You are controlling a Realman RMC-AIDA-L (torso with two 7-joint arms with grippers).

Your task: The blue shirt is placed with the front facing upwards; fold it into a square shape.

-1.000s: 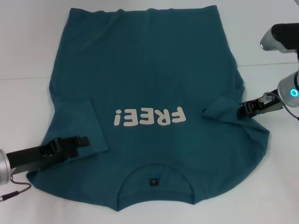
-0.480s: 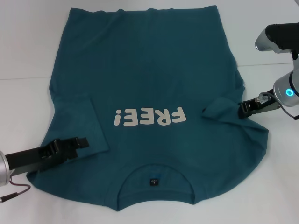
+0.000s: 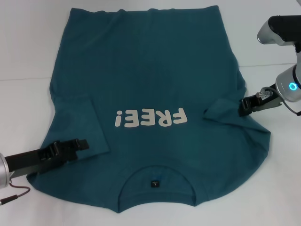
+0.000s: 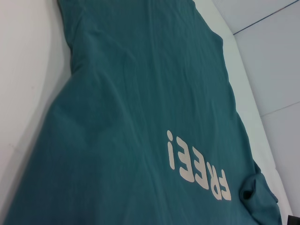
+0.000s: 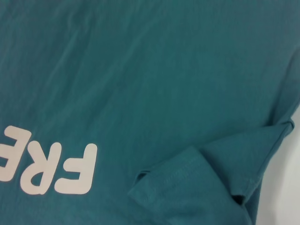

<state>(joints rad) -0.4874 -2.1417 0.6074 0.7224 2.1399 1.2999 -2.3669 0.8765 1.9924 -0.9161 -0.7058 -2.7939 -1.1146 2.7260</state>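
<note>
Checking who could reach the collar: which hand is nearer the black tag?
Left. The left hand lies on the blue shirt beside the folded sleeve, nearer the black tag; the right hand is at the opposite sleeve, farther off.

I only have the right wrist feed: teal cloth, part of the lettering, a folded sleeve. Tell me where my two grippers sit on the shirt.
Observer: The right gripper is at the blue shirt's right edge, at the sleeve folded in toward the lettering.
Operator: Now give me the left one.
Observer: The left gripper lies over the left sleeve, which is already folded flat onto the body.
Operator: Report which end of the shirt is nearest the robot.
Observer: The collar, with its small black tag, is nearest; the hem lies at the far end.
Operator: Say whether the left wrist feed adds anything.
Observer: It shows the shirt's body smooth up to the hem, on a white table.
</note>
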